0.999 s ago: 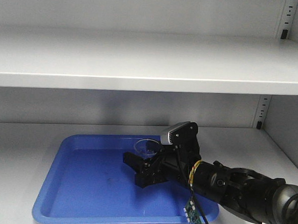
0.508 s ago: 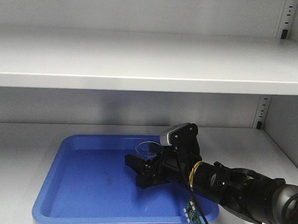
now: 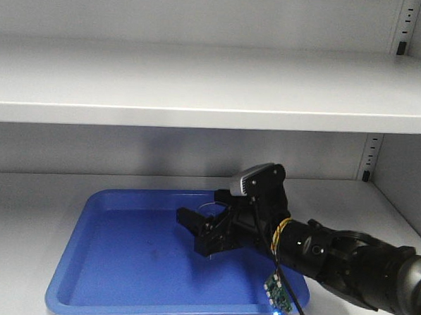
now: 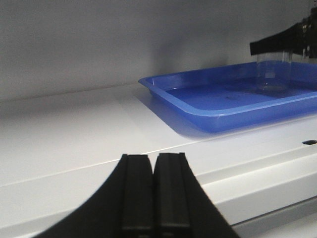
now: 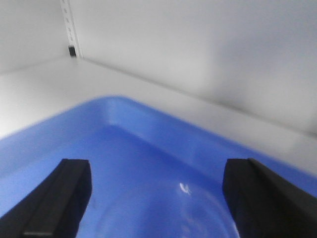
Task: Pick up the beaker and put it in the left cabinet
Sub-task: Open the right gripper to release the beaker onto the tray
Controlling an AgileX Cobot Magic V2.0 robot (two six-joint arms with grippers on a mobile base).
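The beaker [image 4: 273, 73] stands upright in the blue tray [image 3: 120, 259], toward its back right part, on the lower shelf of the left cabinet [image 3: 200, 86]. The right gripper [image 3: 203, 231] hangs over the tray with its fingers spread wide, the beaker just beside them and not gripped. The left gripper [image 4: 153, 191] has its fingers pressed together, low in front of the shelf, well apart from the tray.

Front view faces the cabinet shelves; both wrist views (low, close) share the blue tray [image 3: 120, 259].
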